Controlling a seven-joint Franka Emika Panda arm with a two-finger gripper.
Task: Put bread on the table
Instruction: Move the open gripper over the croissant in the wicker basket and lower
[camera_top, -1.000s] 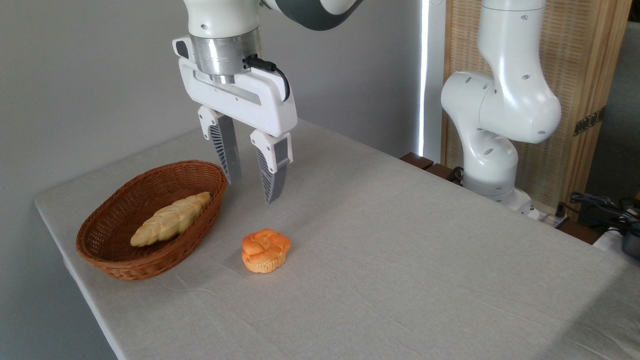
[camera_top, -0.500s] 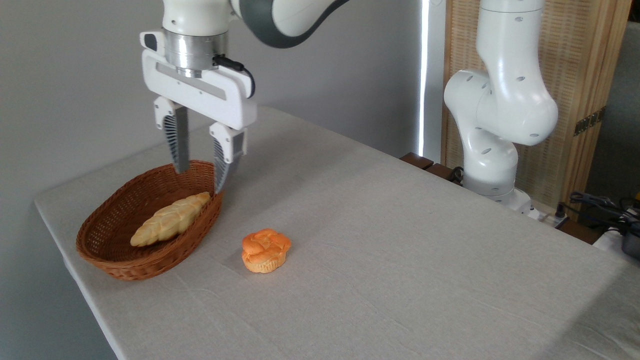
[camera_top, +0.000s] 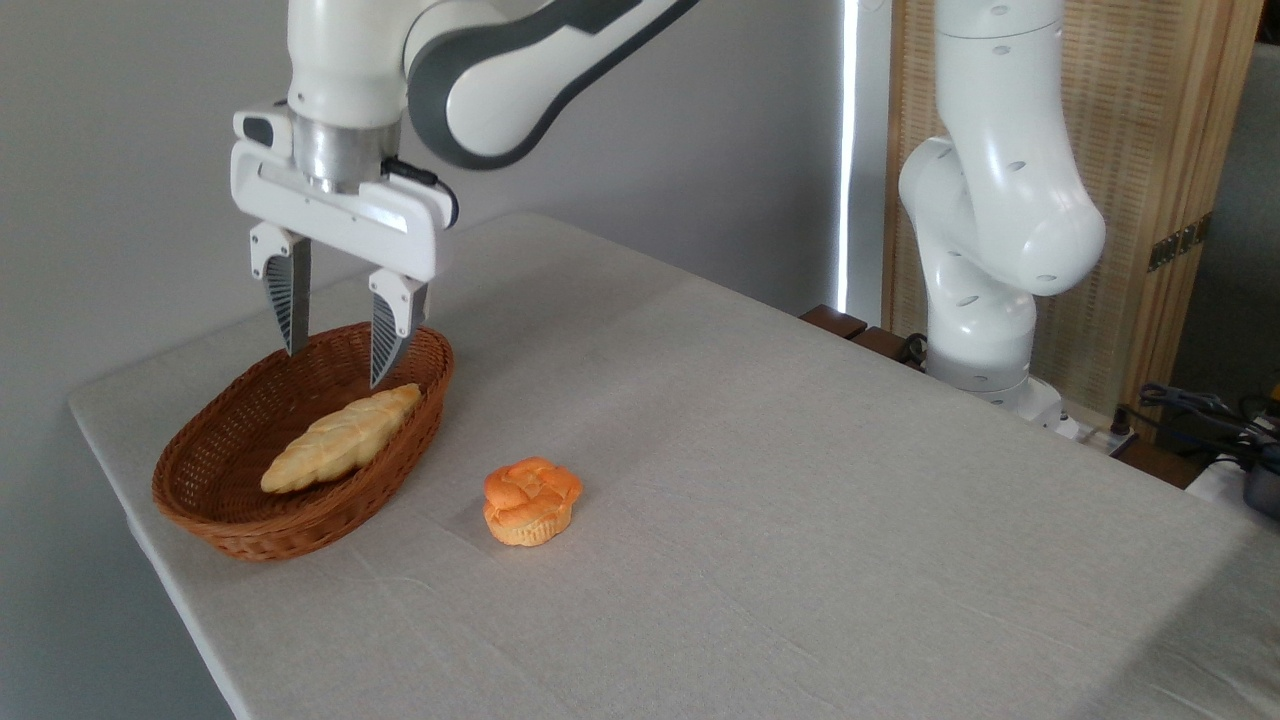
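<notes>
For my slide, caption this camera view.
Open tool poised above braided loaf in wicker basket; orange bun on table.

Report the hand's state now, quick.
Hand: open, empty, above the basket, not touching the bread.

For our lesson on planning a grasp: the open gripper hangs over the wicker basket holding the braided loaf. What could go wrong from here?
1. The open gripper hangs above the brown wicker basket; a finger may catch its far rim coming down.
2. The long pale braided loaf lies slanted, one end propped on the basket wall, so a grasp near its tapered end could slip or tip it.
3. Lifting might drag the light-looking basket along.
</notes>
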